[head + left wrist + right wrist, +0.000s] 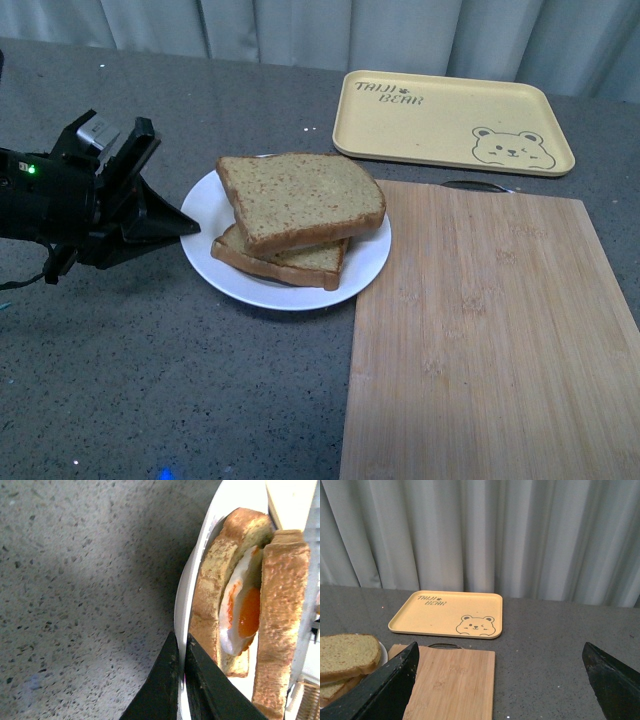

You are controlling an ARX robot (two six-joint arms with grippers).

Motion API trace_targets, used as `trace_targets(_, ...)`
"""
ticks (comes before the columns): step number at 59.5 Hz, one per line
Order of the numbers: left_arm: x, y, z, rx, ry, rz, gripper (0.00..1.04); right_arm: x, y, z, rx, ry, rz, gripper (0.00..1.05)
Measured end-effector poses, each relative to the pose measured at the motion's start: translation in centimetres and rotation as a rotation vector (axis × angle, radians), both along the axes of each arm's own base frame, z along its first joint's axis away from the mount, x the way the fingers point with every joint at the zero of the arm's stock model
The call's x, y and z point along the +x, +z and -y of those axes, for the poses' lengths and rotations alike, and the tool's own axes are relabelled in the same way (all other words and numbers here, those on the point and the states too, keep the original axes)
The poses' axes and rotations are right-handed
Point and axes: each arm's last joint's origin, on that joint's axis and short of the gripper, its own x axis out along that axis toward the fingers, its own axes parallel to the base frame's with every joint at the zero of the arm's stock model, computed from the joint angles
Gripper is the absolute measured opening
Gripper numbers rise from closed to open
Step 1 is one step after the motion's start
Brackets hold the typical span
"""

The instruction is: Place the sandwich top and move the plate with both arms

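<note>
At the plate's (214, 268) left rim, we see the left gripper (186, 228) pinched narrow on the white edge, a finger on each side of it (the wrist view shows the rim running between them), likely to lift that side. The sandwich top (300, 198) lies flat on the lower slice (290, 262) over the fried egg (242, 614), mid-plate. Its long axis runs across the table, with the domed edge toward the cutting board (490, 330), slightly skewed from the slice beneath. The right gripper (500, 652) hangs wide open and empty, well apart from the plate; it is holding still.
</note>
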Motion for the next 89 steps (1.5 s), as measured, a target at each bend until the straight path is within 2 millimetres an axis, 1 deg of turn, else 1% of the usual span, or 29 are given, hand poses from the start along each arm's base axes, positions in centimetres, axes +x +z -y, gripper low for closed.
trace_targets(6, -0.2, 0.3, -0.5, -0.138, 0.06, 0.059, 0.04, 0.0, 0.0, 0.0, 0.0, 0.0, 0.0, 0.95)
trace_targets(11, 0.0, 1.2, -0.6, -0.246, 0.149, 0.11, 0.04, 0.0, 0.0, 0.0, 0.0, 0.0, 0.0, 0.95)
trace_targets(16, 0.3, 1.7, -0.3, -0.305, 0.207, 0.113, 0.04, 0.0, 0.0, 0.0, 0.0, 0.0, 0.0, 0.95)
trace_targets(21, 0.6, 2.2, 0.7, -0.356, 0.233, 0.118, 0.04, 0.0, 0.0, 0.0, 0.0, 0.0, 0.0, 0.95)
trace_targets(27, 1.6, 3.0, 3.6, -0.432, 0.248, 0.115, 0.04, 0.0, 0.0, 0.0, 0.0, 0.0, 0.0, 0.95)
trace_targets(32, 2.3, 3.3, 5.4, -0.462, 0.252, 0.111, 0.04, 0.0, 0.0, 0.0, 0.0, 0.0, 0.0, 0.95)
trace_targets(40, 4.1, 3.8, 8.8, -0.487, 0.283, 0.103, 0.04, 0.0, 0.0, 0.0, 0.0, 0.0, 0.0, 0.95)
trace_targets(42, 4.6, 3.8, 9.8, -0.491, 0.3, 0.099, 0.04, 0.0, 0.0, 0.0, 0.0, 0.0, 0.0, 0.95)
trace_targets(56, 7.4, 3.2, 14.3, -0.494, 0.386, 0.079, 0.04, 0.0, 0.0, 0.0, 0.0, 0.0, 0.0, 0.95)
trace_targets(72, 10.3, 2.0, 18.0, -0.46, 0.408, 0.042, 0.04, 0.0, 0.0, 0.0, 0.0, 0.0, 0.0, 0.95)
trace_targets(89, 11.5, 1.1, 20.0, -0.431, 0.406, 0.009, 0.04, 0.0, 0.0, 0.0, 0.0, 0.0, 0.0, 0.95)
